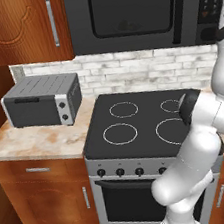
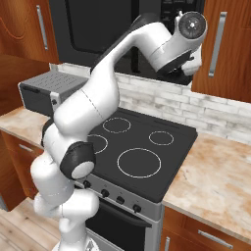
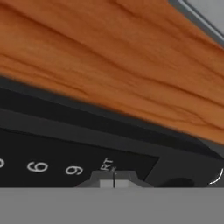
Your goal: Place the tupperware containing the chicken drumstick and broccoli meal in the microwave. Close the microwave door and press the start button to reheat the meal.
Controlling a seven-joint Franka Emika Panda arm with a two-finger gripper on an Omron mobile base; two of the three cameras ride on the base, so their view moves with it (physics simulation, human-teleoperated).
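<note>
Hand view gives you the closest look: the pincer (image 3: 113, 183) has its two tips pressed together with nothing between them, right up against the keypad panel (image 3: 65, 162) of the microwave (image 3: 87, 131). You can read white digits on the black panel, and the letters "RT" sit just above the tips. A band of wood-grain cabinet (image 3: 109, 65) runs across that view beyond the panel's edge.

Left base view shows you what the hand camera cannot: the microwave door (image 1: 130, 10) is shut, with its dark window and the vertical bar handle (image 1: 179, 8) near its right side. The keypad sits at the far right of the frame, where the white arm (image 1: 206, 121) rises and passes out of the picture. Below the microwave you see the black stove (image 1: 136, 125) with four ring burners, and on the marble tabletop (image 1: 42, 141) to its left the small grey toaster oven (image 1: 42, 101) with two knobs.

Right base view shows you the arm's reach from the other side: the wrist (image 2: 184, 37) is raised to the microwave's right end, in front of the keypad, so the panel is largely hidden there. You also get the tabletop to the right of the stove (image 2: 142, 147) and the wooden cabinet door with a metal handle (image 2: 218, 44).

Whether the tupperware is inside the microwave you cannot tell; the window is too dark.
</note>
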